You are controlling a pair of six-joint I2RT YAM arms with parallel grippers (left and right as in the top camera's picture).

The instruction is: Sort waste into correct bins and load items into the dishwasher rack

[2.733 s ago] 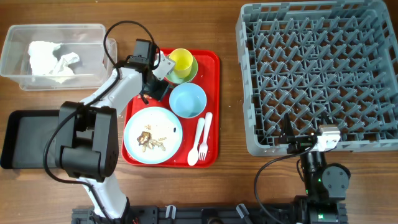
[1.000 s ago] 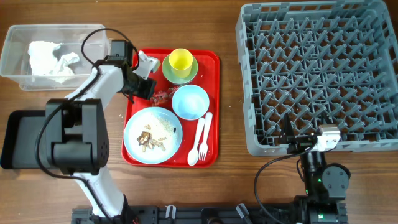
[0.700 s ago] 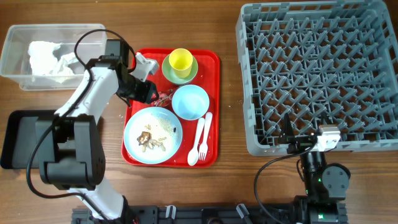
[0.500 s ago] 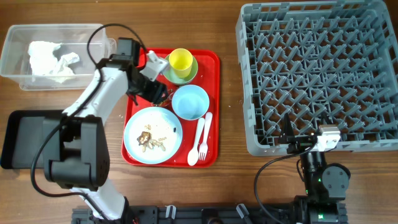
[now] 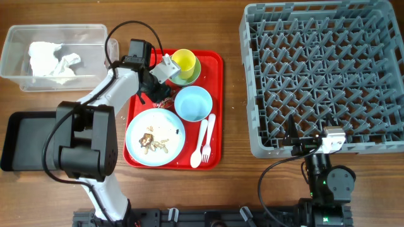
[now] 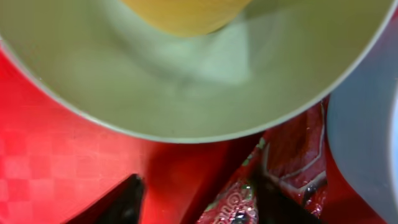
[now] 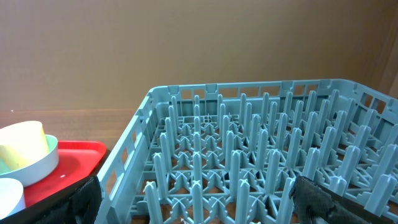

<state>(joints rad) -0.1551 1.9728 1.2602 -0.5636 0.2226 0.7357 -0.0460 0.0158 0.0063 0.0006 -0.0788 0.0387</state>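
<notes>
My left gripper (image 5: 157,94) is open, low on the red serving tray (image 5: 214,63), next to the pale green bowl (image 5: 192,74) that holds the yellow cup (image 5: 184,61). In the left wrist view the gripper (image 6: 202,205) straddles the red-and-white wrapper (image 6: 289,158); the green bowl (image 6: 186,93) fills the top. The wrapper (image 5: 166,99) lies between the green bowl and the light blue bowl (image 5: 191,103). The blue plate (image 5: 164,151) carries food scraps (image 5: 151,142). The white fork (image 5: 204,142) lies beside it. My right gripper (image 7: 202,199) is open and empty at the front edge of the dishwasher rack (image 5: 322,75).
The clear tub (image 5: 88,38) at the back left holds crumpled white napkins (image 5: 53,60). The black tray (image 5: 19,142) sits at the left front. The rack (image 7: 249,155) fills the right wrist view, with the red tray (image 7: 74,155) at its left.
My left gripper swung left toward the tub, then came back right along the tray to the green bowl and now sits over the wrapper. The right arm has not moved.
</notes>
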